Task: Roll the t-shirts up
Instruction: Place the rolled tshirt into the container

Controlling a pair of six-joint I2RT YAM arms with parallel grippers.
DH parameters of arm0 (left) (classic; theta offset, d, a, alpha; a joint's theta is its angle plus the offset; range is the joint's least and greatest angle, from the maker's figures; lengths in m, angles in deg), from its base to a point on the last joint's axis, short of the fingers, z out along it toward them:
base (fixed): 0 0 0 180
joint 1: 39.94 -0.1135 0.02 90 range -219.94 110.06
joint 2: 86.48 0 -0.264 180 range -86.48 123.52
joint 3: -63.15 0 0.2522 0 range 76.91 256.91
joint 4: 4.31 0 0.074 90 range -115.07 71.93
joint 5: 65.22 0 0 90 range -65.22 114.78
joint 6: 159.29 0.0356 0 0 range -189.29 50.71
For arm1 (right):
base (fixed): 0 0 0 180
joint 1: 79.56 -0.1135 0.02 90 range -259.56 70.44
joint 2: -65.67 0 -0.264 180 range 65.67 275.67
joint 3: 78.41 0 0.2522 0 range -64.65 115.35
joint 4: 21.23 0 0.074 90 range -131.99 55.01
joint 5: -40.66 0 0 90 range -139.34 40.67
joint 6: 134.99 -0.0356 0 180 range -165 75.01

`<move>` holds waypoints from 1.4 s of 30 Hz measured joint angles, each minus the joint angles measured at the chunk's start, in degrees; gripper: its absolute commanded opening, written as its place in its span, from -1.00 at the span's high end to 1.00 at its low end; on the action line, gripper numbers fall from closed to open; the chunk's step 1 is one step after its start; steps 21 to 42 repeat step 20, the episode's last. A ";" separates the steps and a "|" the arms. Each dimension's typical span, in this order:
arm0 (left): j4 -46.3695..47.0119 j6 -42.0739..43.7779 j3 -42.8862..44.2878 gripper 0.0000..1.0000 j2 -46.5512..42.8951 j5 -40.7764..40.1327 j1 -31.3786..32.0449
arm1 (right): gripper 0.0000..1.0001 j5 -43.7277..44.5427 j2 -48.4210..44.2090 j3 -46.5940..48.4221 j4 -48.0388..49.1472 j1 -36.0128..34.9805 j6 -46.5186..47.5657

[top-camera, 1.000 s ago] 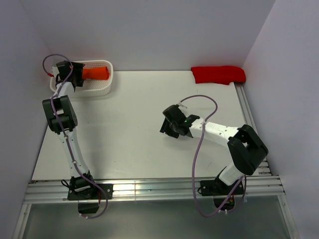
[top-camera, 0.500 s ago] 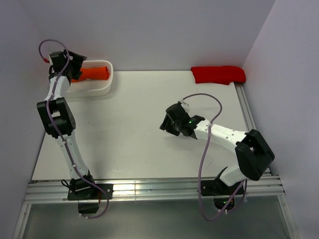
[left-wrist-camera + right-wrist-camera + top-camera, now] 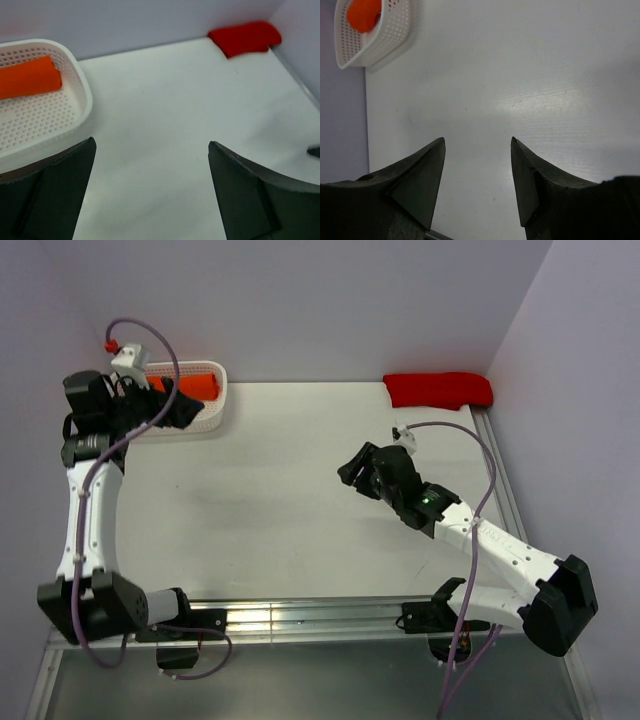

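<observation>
A bright orange t-shirt, rolled into a tube, lies in the white perforated basket at the back left; the left wrist view shows the roll in the basket. A darker red t-shirt lies bunched in the back right corner, also visible as red cloth from the left wrist. My left gripper hovers at the basket's near side, open and empty. My right gripper hangs over the mid-right table, open with only bare table between its fingers.
Grey walls close in the table at the back and both sides. A metal rail runs along the near edge by the arm bases, and another rail lines the right side. From the right wrist the basket appears far off.
The left arm has risen high above the basket, leaving the orange roll inside. The right arm has shifted right and back, and its jaws have spread wider.
</observation>
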State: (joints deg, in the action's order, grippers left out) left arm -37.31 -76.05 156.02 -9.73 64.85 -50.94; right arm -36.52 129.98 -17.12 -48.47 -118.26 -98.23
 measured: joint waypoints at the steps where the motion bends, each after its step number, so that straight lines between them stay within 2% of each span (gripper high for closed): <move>1: -0.66 2.97 -2.95 -0.99 -3.52 1.14 0.15 | -0.25 0.33 -0.63 0.00 0.02 0.13 0.50; 6: -6.75 13.77 -13.33 -0.99 -13.05 6.49 1.60 | -0.31 1.51 -1.42 0.02 0.13 0.24 2.14; 13: -11.06 16.65 -21.18 -0.99 -14.12 10.05 2.40 | -0.33 4.07 -3.72 0.02 0.28 0.35 3.58; 20: -10.51 16.11 -22.25 -0.99 -17.29 10.08 4.66 | -0.37 6.05 -5.22 -0.04 0.28 0.39 4.44; 42: -10.51 16.11 -22.25 -0.99 -17.29 10.08 4.66 | -0.37 6.05 -5.22 -0.04 0.28 0.39 4.44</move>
